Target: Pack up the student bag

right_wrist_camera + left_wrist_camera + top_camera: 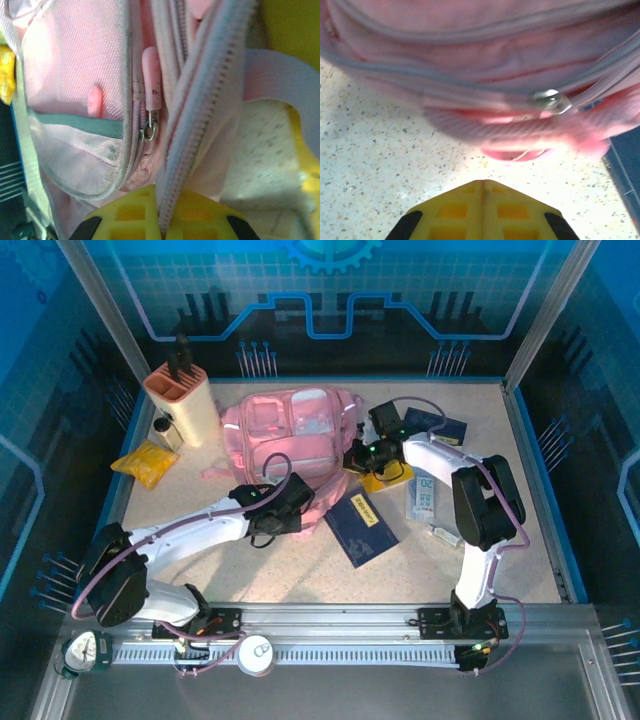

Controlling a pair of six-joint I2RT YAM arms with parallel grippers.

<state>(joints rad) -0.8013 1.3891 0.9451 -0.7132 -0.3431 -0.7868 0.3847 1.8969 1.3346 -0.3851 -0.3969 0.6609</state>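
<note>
The student bag (285,435) is a soft pink backpack lying flat at the middle back of the table. My right gripper (356,456) is at its right side. In the right wrist view this gripper (163,202) is shut on the bag's opened zipper edge (200,115), the toothed tape running down between the yellow fingers (125,215). A pink zipper pull (151,75) hangs beside it. My left gripper (280,505) sits at the bag's near edge. Seen from the left wrist, it (483,183) is shut on nothing, just short of the bag (470,60) and its metal slider (551,100).
A navy notebook (360,527) lies right of the left gripper. A yellow packet (145,462), a small bottle (165,430) and a peach holder (185,400) stand at the back left. A blue-white packet (425,497) and a dark book (447,427) lie at the right.
</note>
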